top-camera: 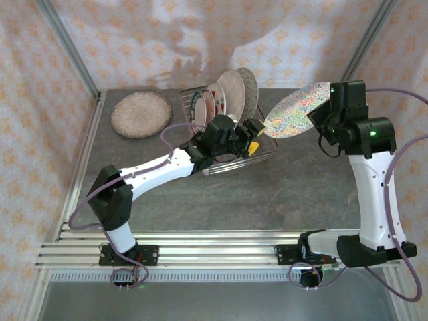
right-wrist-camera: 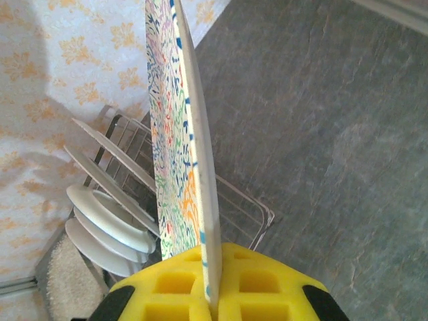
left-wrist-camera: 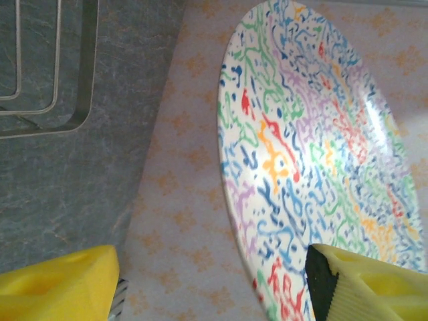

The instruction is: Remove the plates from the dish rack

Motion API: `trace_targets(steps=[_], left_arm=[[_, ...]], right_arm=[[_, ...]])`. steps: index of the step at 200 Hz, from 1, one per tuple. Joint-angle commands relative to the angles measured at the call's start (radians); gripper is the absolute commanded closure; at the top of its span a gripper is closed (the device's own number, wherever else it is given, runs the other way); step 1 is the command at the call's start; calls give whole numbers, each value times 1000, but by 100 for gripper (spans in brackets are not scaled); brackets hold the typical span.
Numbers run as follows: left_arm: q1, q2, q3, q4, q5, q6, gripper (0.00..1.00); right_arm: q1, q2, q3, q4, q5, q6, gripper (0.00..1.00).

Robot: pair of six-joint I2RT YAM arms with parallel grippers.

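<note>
The round plate patterned with multicolour squiggles (top-camera: 297, 110) hangs in the air just to the right of the rack, clear of its wires and tilted up on edge. Its rim is pinched between the yellow pads of the right gripper (right-wrist-camera: 208, 287), whose jaws are clamped tight on it. The rectangular silver wire dish rack (top-camera: 231, 166) sits at the back middle of the grey stone-look table (top-camera: 267, 194). Five plates stand on edge between its prongs: a dark-rimmed plate (top-camera: 195, 105) at the left, then two white plates with red marks (top-camera: 212, 100), a beige plaid plate (top-camera: 230, 88) and a grey speckled plate (top-camera: 249, 82) at the right. A brown speckled plate (top-camera: 140, 114) lies flat on the table, left of the rack and apart from it. By that count one plate is unloaded, a second is out but not yet set down, and five are left, so the job looks about a quarter done. The left gripper (left-wrist-camera: 214, 284) hovers over the right end of the rack with its yellow-tipped fingers spread wide and nothing between them. In its wrist view the squiggle plate's face lies ahead, its lower rim passing behind the right finger (left-wrist-camera: 374, 281), which suggests a handover. The left arm (top-camera: 160, 164) stretches across the front of the rack and bars the direct way to the brown plate. The patterned curtain walls (top-camera: 40, 80) stand close behind and at both sides.
</note>
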Motion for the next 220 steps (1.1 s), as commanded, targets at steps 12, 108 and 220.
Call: trace_targets(steps=[12,108,220], left_arm=[[-5,26,24,121,11,-93,35],[-5,65,31,178,52,-154,56],[-5,68,34,180,71,-158,82]], right_arm=[[-24,-64,-48,90,-79,101,100],[-62,-149,-172,139,-153,199,100],[-67,-161,-226,176,-207,223,100]])
